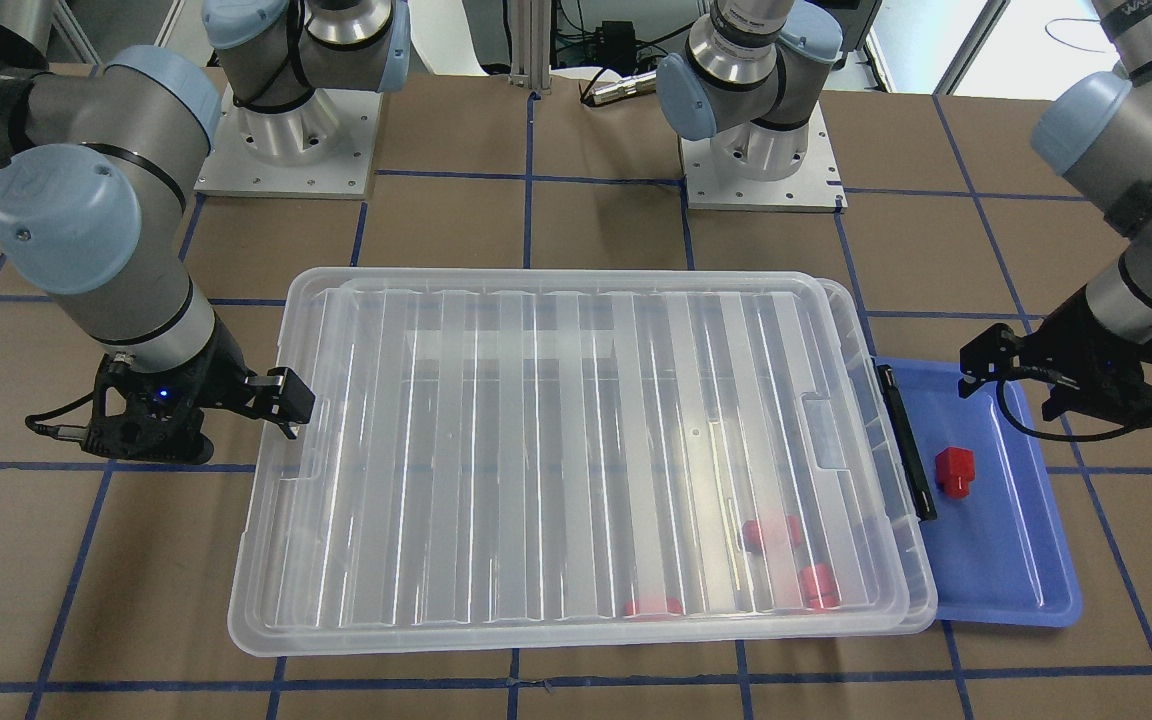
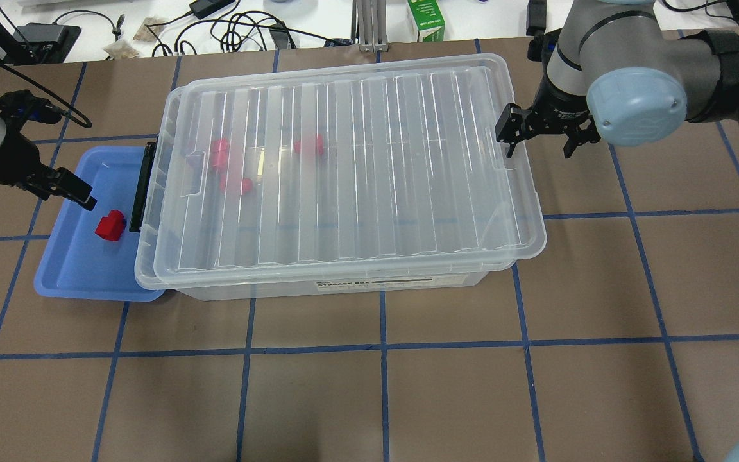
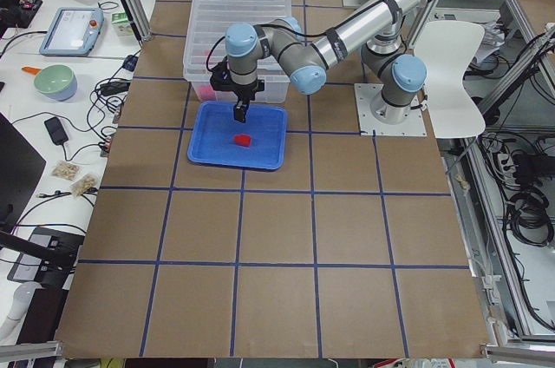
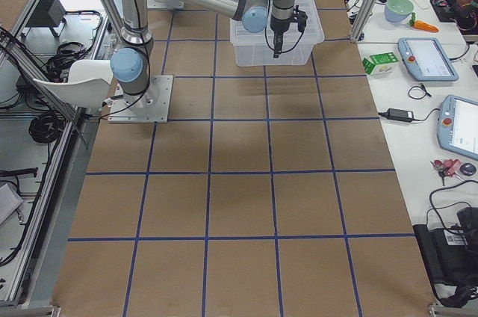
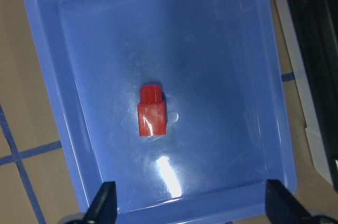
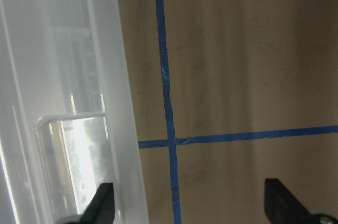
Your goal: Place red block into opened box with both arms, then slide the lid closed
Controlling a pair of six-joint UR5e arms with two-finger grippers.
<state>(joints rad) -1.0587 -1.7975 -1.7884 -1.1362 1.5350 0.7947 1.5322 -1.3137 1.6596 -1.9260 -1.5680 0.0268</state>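
Observation:
One red block (image 1: 954,470) (image 2: 110,225) (image 5: 152,112) lies on its side in the blue tray (image 1: 1016,560) (image 2: 74,269) beside the box's black bar (image 2: 145,186). My left gripper (image 2: 77,196) (image 1: 1021,385) (image 5: 191,208) hovers over the tray's far edge, open and empty. The ribbed clear lid (image 2: 344,167) (image 1: 536,450) covers nearly the whole clear box (image 2: 344,285), a little off square with it. Three more red blocks (image 2: 236,186) (image 1: 771,533) show through the lid near the bar end. My right gripper (image 2: 537,140) (image 1: 286,400) (image 6: 190,208) is open at the opposite short end, just off the lid's edge.
The blue tray's near corner sits tucked under the box rim. Both arm bases (image 1: 286,150) (image 1: 761,160) stand behind the box. A green-and-white carton (image 2: 426,19) and cables lie at the table's far edge. Blue tape lines (image 2: 382,346) grid the brown table.

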